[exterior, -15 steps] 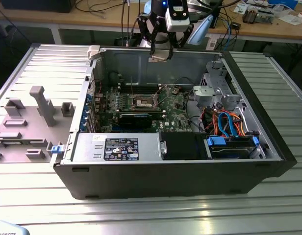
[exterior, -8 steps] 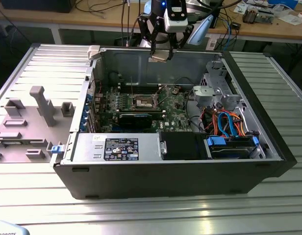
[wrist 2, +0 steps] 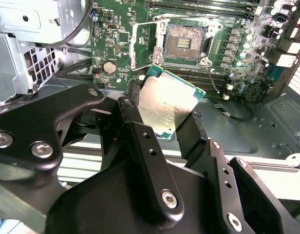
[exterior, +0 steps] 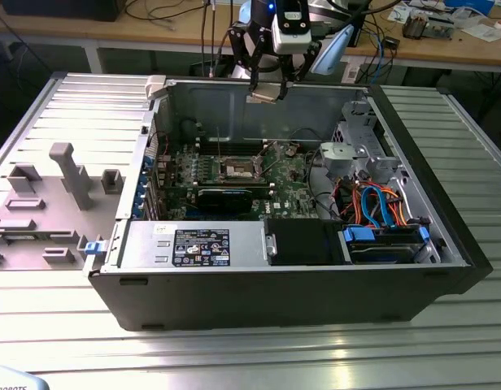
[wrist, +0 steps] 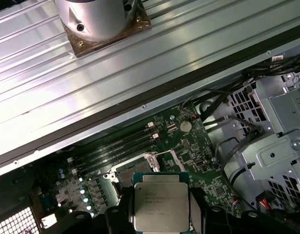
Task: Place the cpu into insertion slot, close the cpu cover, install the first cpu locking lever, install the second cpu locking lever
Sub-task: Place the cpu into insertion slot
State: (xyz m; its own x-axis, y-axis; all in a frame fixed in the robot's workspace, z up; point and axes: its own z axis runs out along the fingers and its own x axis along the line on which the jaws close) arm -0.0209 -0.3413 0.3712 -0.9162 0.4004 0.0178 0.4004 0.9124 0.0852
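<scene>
The claw (wrist 2: 164, 111) is clamped on the cpu (wrist 2: 170, 103). One black finger (wrist 2: 140, 131) presses each of two opposite edges. That grip leaves the dull metal top and the green rim free, and it keeps the flat chip square to the claw for a straight drop.

In the exterior view the claw hangs over the far edge of the case (exterior: 210, 110), above its back wall rather than above the board. So the cpu is in the air, well apart from the socket (exterior: 238, 168) on the motherboard (exterior: 291, 191). The case lies on its side on the ribbed table (exterior: 234, 357) with its open face up, and that's why the board can be reached from overhead.

In the second wrist view the socket is bare, with its square field of contacts exposed. The silvery frame just beside it looks to me like the cover (wrist 2: 134, 44) swung up out of the way, though its hinge isn't clear. I can't pick the locking levers out from the frame and the thin wires around it.

The chip's near corner sits behind the fingers, so the grip on that side is hidden. In the first wrist view the cpu blocks part of the socket. Any corner mark on the chip or socket is too small to tell, so I can't judge whether the two are lined up.
</scene>
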